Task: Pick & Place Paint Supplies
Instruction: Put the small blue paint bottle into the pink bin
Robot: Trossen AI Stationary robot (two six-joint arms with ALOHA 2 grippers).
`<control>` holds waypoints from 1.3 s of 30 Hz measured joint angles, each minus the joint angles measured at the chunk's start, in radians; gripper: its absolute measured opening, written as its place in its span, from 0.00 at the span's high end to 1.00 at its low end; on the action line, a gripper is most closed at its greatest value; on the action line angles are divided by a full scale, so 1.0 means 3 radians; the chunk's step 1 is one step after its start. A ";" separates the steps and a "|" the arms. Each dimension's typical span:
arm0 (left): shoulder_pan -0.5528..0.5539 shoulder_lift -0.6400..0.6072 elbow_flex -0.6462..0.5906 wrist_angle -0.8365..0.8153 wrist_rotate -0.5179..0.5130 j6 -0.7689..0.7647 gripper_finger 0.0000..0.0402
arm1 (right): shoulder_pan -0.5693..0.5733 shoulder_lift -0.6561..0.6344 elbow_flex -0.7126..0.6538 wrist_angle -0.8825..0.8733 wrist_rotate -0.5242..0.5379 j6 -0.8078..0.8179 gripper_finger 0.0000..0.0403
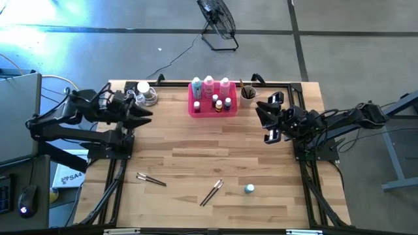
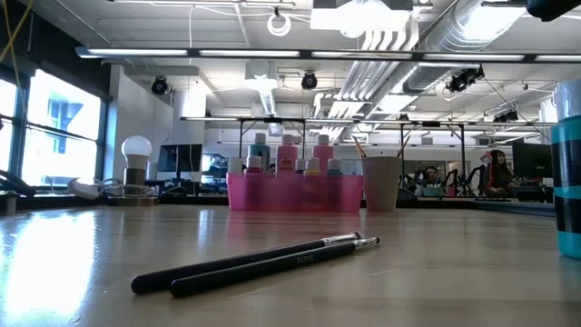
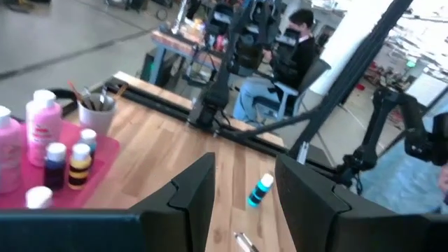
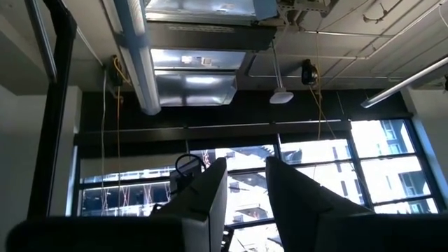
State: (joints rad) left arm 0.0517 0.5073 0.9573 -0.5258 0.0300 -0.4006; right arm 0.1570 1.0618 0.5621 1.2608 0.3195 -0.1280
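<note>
A pink tray (image 1: 212, 109) at the table's far middle holds three taller white-capped bottles (image 1: 209, 85) and a few tiny bottles (image 3: 68, 162). Beside it a beige cup (image 1: 247, 94) holds brushes. Two pairs of thin dark paintbrushes lie flat on the near half of the table, one pair (image 1: 151, 179) near the left and another (image 1: 211, 192) in the middle. A tiny teal bottle (image 1: 249, 189) stands near them, also seen in the left wrist view (image 3: 260, 190). My left gripper (image 3: 245, 164) hovers open at the far left, high above the table. My right gripper (image 4: 245, 162) is open at the far right, tipped up toward the ceiling.
A light bulb and clear items (image 1: 145, 93) sit at the far left corner. Black frame rails (image 1: 111, 189) run along both side edges. Bare wood (image 1: 196, 143) lies between the tray and the brushes. People sit at desks beyond the table (image 3: 294, 49).
</note>
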 joint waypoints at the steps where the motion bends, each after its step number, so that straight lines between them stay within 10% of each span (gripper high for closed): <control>1: 0.0000 0.0041 0.0000 0.0012 0.0040 -0.0004 0.63 | 0.0000 0.0000 0.0000 -0.0006 0.0000 0.0000 0.77; 11: -0.0289 0.0498 -0.0003 0.0637 0.0261 0.0144 0.63 | 0.0000 0.0000 0.0000 -0.0105 0.0160 0.0000 0.77; 28: -0.1688 0.0960 -0.0005 0.1248 -0.1436 0.0187 0.63 | 0.0000 0.0000 0.0050 -0.0628 -0.0090 0.0264 0.80; 39: -0.1994 0.1299 -0.0005 0.1687 -0.1819 0.0186 0.63 | 0.0001 0.0001 0.1180 -0.3424 -0.0900 0.0275 0.81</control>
State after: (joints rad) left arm -0.5465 0.8970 0.9558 -0.0198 -0.5156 -0.3447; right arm 0.1574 1.0622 0.9161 0.2335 0.0494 -0.0454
